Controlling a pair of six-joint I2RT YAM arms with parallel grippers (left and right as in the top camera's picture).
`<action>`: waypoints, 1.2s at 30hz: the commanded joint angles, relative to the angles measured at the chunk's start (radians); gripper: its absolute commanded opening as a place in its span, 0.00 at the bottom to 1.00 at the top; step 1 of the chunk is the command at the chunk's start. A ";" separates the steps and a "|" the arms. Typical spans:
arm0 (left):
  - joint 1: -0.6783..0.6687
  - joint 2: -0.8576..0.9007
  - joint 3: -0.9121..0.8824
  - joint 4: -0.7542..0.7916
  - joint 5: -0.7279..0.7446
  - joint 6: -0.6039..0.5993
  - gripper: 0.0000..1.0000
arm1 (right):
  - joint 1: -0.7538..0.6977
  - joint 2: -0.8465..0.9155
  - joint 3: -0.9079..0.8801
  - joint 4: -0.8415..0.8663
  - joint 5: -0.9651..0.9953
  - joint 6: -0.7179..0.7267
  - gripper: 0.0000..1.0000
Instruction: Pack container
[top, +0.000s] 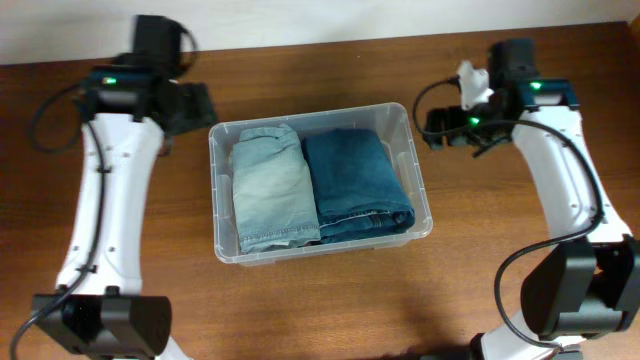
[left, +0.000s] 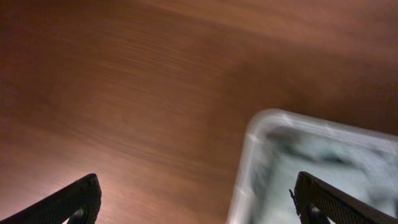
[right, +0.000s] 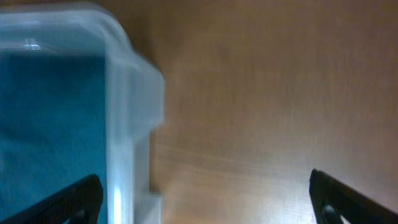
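Observation:
The clear plastic container (top: 420, 170) stands mid-table. It holds folded light-blue jeans (top: 272, 185) on its left and folded dark-blue jeans (top: 355, 180) on its right. My left gripper (top: 192, 105) is open and empty, above the wood beside the container's far left corner (left: 255, 134). My right gripper (top: 440, 128) is open and empty, just past the container's far right corner (right: 121, 93). The dark jeans (right: 50, 130) show through the open top in the right wrist view. Both wrist views are blurred.
The brown wooden table (top: 330, 310) surrounds the container on all sides. A pale wall runs along the table's far edge (top: 330, 20). The arm bases (top: 100, 325) stand at the near left and near right (top: 575, 290).

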 joint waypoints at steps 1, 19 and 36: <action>0.097 0.002 -0.002 0.006 -0.031 -0.051 1.00 | 0.034 -0.031 0.018 0.091 0.053 -0.009 0.98; 0.183 -0.531 -0.539 0.227 0.184 0.124 0.99 | 0.036 -0.618 -0.282 0.089 0.105 -0.013 0.98; 0.183 -1.371 -1.364 0.377 0.183 0.123 0.99 | 0.036 -1.132 -0.767 0.114 0.105 -0.009 0.98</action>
